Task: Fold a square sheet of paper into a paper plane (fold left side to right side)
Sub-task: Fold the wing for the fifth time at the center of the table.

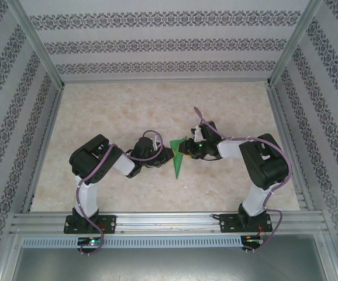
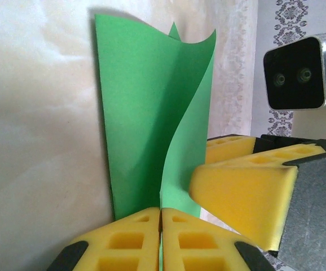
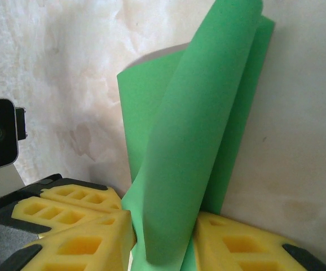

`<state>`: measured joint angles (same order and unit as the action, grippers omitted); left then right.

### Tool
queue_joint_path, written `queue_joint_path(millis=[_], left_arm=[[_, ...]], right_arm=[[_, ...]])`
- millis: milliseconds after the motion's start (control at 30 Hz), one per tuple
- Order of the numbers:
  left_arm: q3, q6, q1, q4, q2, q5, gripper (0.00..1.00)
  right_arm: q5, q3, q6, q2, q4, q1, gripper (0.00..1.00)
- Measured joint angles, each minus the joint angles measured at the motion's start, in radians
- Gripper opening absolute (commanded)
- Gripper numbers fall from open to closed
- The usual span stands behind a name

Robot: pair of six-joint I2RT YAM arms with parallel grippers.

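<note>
The square sheet of paper (image 1: 178, 163) is a green pointed shape lying mid-table between both arms, tip toward the near edge. In the left wrist view the paper (image 2: 135, 113) stands up in two curling flaps. My left gripper (image 2: 162, 213) is shut, its yellow foam fingers (image 2: 123, 243) pinching the paper's lower edge. My right gripper (image 3: 163, 234) is partly shut with a curled flap of the paper (image 3: 197, 130) rising between its fingers (image 3: 236, 243) and brushing them. From above, the left gripper (image 1: 170, 156) and right gripper (image 1: 188, 152) meet at the paper's wide end.
The marbled tabletop (image 1: 128, 111) is bounded by patterned walls (image 1: 157, 44) and a metal rail (image 1: 169, 219) at the near edge. The right gripper's fingers (image 2: 247, 192) and its wrist camera (image 2: 301, 73) crowd the right of the left wrist view.
</note>
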<state>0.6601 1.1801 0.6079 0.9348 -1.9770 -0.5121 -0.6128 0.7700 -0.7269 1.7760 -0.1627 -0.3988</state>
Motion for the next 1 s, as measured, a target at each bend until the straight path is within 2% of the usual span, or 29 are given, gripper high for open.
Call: queue_joint_path(millis=[1000], left_arm=[[-0.035, -0.040, -0.001, -0.030, 0.040, 0.032, 0.02]], right_arm=[[0.006, 0.020, 0.001, 0.007, 0.034, -0.003, 0.36]])
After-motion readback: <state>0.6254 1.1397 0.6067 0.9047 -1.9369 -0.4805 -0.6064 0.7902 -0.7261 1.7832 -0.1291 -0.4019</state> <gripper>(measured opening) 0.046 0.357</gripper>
